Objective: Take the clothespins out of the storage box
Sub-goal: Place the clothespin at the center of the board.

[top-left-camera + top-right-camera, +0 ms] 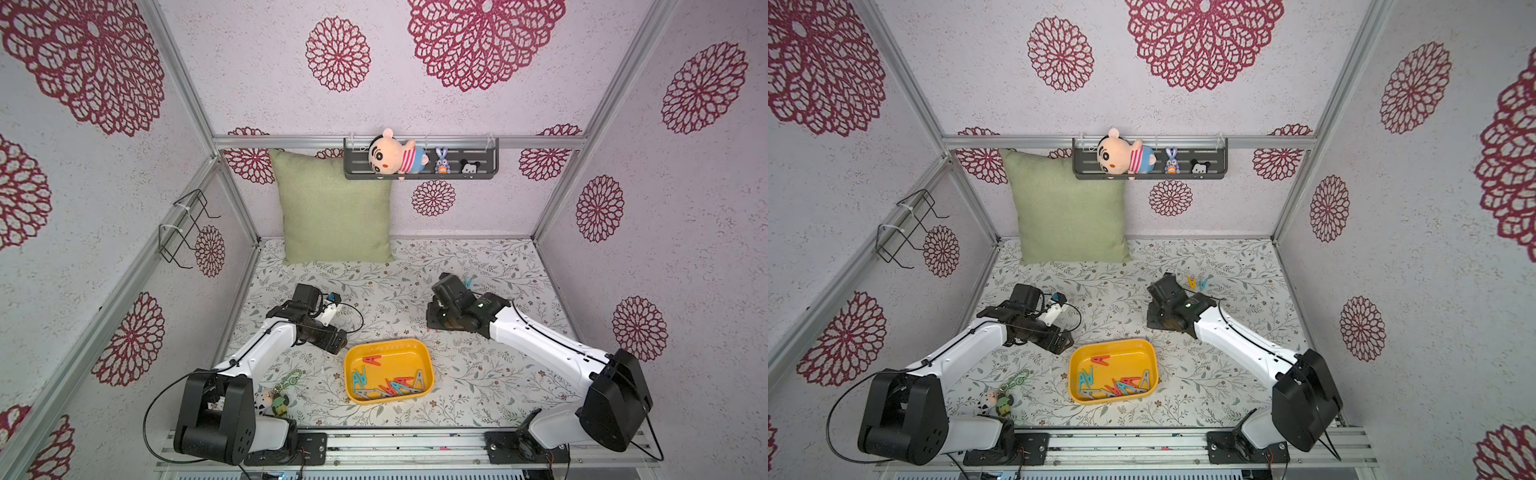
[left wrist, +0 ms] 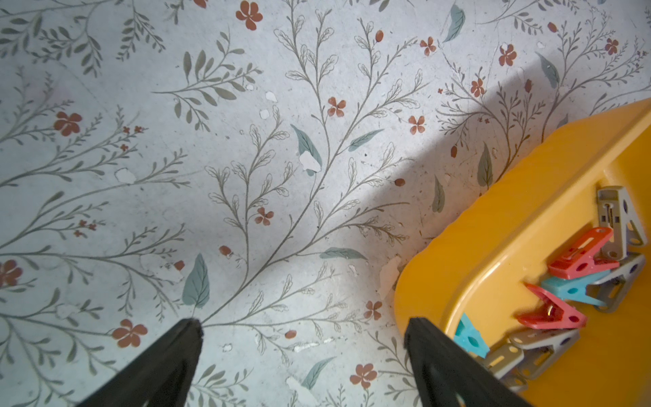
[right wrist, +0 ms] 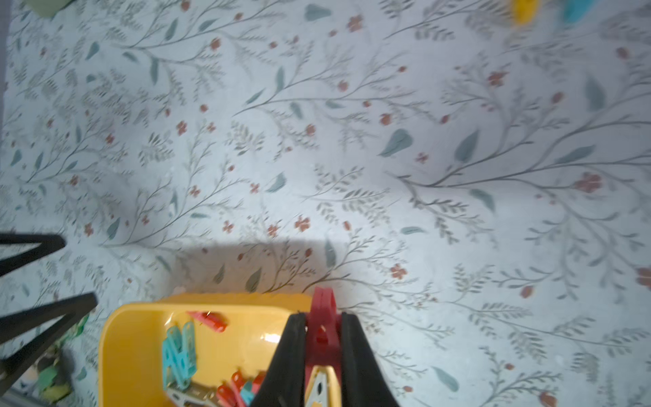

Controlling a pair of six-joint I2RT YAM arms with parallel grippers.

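The yellow storage box (image 1: 415, 347) lies near the table's front, seen in both top views. Several clothespins (image 1: 395, 388) are heaped along its near side, with a red one (image 1: 372, 360) and a teal pair (image 1: 359, 377) apart from them. My right gripper (image 3: 322, 315) is shut on a red clothespin (image 3: 322, 299) and hovers just past the box's far right corner (image 1: 438, 322). My left gripper (image 2: 303, 327) is open and empty beside the box's far left corner (image 1: 336, 338). A yellow (image 1: 1192, 282) and a teal clothespin (image 1: 1204, 283) lie on the table behind the right arm.
A keychain charm on a green chain (image 1: 280, 395) lies left of the box, near the left arm's base. A green pillow (image 1: 332, 208) leans on the back wall. A dark shelf with toys (image 1: 419, 164) hangs above it. A wire rack (image 1: 183, 228) sticks out from the left wall.
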